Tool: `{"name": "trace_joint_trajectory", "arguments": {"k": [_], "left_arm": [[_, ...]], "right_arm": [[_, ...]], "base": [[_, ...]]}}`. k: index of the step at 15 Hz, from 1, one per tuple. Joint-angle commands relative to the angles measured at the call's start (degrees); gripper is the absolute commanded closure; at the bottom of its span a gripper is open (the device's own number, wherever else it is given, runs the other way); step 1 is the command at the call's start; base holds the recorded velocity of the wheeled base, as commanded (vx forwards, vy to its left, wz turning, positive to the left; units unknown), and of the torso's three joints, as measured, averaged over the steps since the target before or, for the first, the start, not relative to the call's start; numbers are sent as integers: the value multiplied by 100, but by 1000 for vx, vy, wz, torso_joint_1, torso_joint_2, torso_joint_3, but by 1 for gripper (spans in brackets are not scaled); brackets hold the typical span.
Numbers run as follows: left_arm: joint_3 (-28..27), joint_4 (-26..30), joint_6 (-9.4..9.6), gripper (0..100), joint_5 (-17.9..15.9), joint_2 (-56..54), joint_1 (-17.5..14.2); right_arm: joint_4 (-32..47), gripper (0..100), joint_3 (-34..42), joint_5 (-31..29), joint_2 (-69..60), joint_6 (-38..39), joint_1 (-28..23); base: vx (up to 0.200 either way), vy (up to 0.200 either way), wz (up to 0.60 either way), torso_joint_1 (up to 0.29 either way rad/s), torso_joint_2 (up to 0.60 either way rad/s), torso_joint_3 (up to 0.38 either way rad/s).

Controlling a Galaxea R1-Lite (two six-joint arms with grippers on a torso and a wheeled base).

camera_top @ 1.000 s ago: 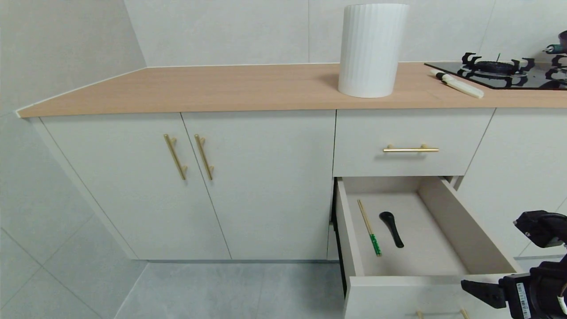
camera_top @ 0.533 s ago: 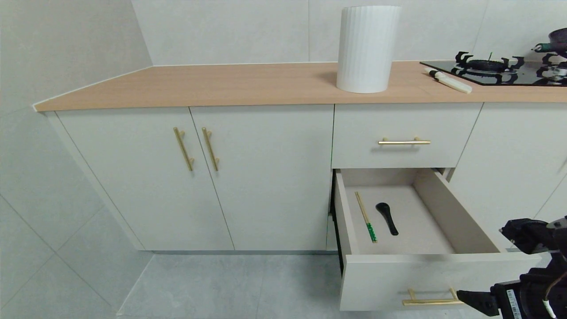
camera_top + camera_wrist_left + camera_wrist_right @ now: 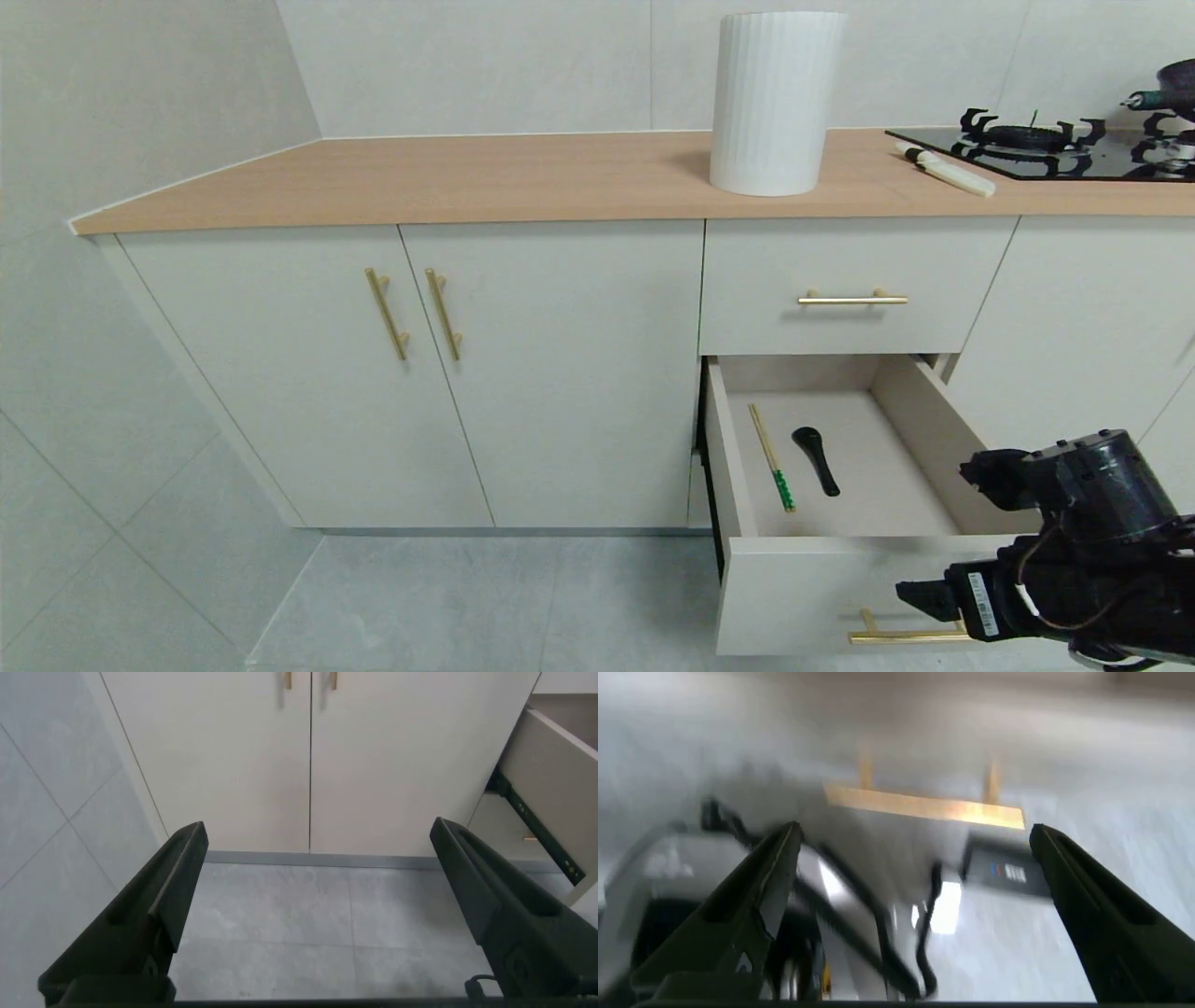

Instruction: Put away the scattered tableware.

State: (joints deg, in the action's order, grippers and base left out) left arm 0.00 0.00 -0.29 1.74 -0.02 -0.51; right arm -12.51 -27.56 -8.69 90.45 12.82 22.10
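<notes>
Left pincer (image 3: 318, 831), right pincer (image 3: 913, 833) spread wide; pale drawer (image 3: 803, 588) holds slim wooden chopsticks (image 3: 771, 457), black spoon (image 3: 815, 459).

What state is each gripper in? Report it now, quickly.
Left gripper: open, holding nothing.
Right gripper: open, holding nothing, facing the drawer handle.

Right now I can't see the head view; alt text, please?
An open pale drawer holds wooden green-tipped chopsticks and a black spoon. The open right gripper hovers by its brass handle. A white ribbed cylinder stands on the wooden counter.
</notes>
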Motion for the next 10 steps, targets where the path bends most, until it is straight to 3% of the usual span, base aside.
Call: {"name": "trace_joint_trajectory", "arguments": {"k": [1,10], "left_arm": [[0,0,-6,0,1,2,-2],[0,0,-6,0,1,2,-2]], "right_arm": [[-252,0,-56,-19,570,-17,5],[-270,0,-979,-54,1291,-61,-48]], "base": [[0,0,0,0,0,0],[0,0,0,0,0,0]]}}
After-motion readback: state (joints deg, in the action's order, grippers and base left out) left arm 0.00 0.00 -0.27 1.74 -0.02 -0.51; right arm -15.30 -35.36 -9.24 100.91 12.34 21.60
